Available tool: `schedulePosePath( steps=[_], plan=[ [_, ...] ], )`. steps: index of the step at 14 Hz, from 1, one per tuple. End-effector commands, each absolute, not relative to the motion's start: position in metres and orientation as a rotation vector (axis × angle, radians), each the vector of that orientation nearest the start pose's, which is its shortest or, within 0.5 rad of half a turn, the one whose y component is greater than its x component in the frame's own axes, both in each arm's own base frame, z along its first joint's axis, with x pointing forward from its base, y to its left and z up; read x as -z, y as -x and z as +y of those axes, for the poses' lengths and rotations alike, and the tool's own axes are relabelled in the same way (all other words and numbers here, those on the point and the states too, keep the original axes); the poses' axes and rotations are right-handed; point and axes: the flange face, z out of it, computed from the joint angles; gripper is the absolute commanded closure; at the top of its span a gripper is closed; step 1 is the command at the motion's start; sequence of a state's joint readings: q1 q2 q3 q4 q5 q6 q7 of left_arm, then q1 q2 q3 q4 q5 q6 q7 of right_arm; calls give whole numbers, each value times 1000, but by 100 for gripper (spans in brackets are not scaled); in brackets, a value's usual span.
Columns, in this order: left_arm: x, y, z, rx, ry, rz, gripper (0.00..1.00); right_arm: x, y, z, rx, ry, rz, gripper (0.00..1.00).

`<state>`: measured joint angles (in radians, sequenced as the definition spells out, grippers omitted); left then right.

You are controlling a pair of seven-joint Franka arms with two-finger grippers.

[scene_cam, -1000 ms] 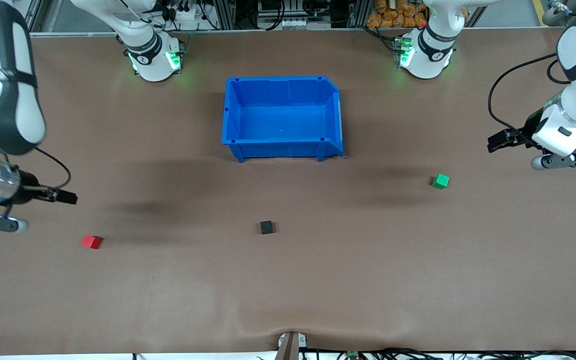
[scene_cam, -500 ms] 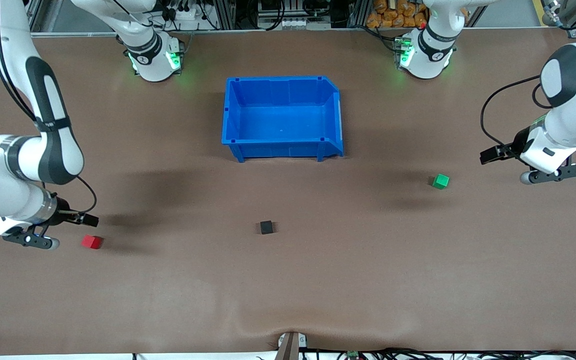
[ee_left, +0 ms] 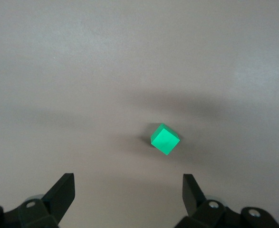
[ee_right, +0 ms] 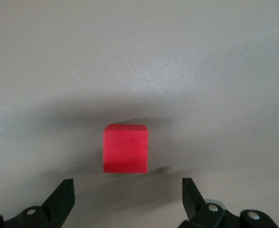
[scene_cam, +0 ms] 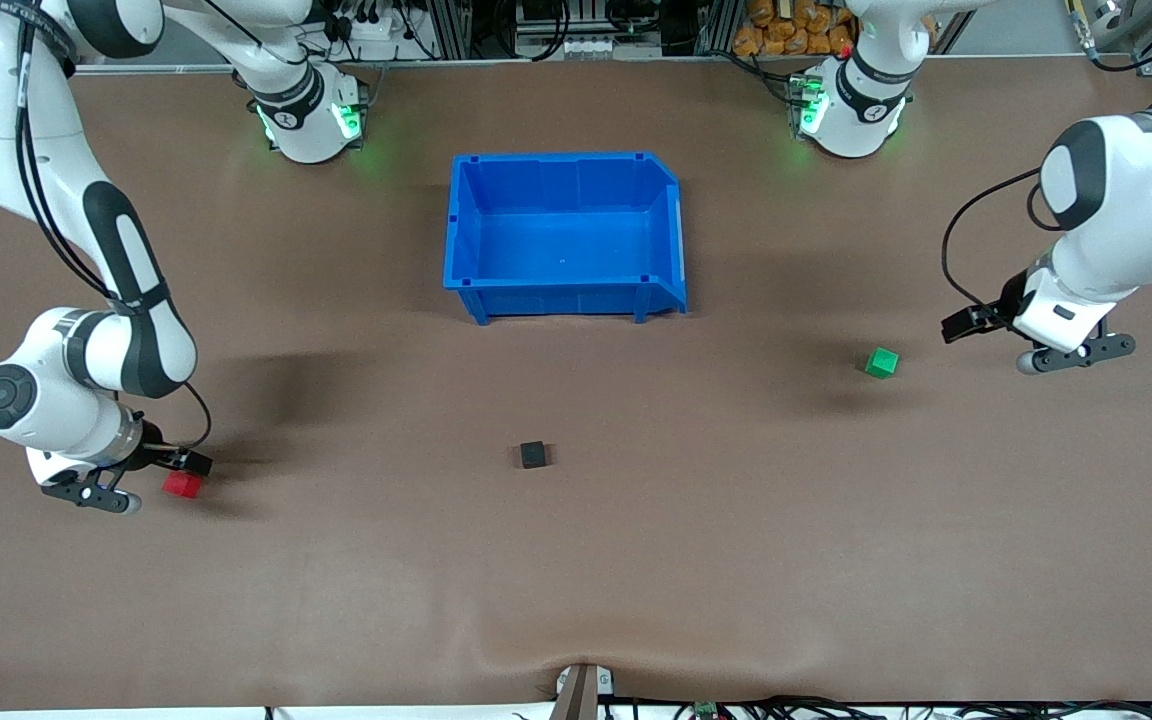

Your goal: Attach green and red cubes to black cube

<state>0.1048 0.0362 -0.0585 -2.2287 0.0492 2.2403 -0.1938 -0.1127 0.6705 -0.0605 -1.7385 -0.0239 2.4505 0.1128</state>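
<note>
The red cube (scene_cam: 182, 485) lies on the brown table toward the right arm's end. My right gripper (scene_cam: 88, 492) hangs low just beside it, open. In the right wrist view the red cube (ee_right: 125, 148) sits just ahead of the open right gripper (ee_right: 127, 192), outside the gap. The green cube (scene_cam: 880, 362) lies toward the left arm's end. My left gripper (scene_cam: 1074, 355) hovers beside it, open. In the left wrist view the green cube (ee_left: 165, 138) lies ahead of the open left gripper (ee_left: 128, 190). The black cube (scene_cam: 533, 455) rests alone between the two coloured cubes.
A blue bin (scene_cam: 466, 235) with nothing in it stands mid-table, farther from the front camera than the black cube. The arm bases stand along the table's back edge. A small fixture (scene_cam: 583, 690) sits at the table's front edge.
Both arms have swung in and come down. The right gripper has closed in on the red cube, the left gripper on the green cube. No cube has moved.
</note>
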Motion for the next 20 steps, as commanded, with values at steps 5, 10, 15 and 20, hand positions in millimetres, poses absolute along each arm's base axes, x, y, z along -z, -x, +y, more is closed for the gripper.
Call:
schedulePosePath(
  steps=[5,10,15,20],
  plan=[
    [-289,-533,22,-47,3031,-722,0,-185,-681,-123,99,3158,432,0],
    [-257,-536,23,-49,2964,-976,0,-176,-683,-123,89,3157,441,0],
    [-229,-533,18,-109,2821,-1302,0,-175,-684,-116,87,3156,434,0],
    [-209,-531,4,-156,2747,-1412,5,-175,-683,-114,80,3153,431,59]
  ],
)
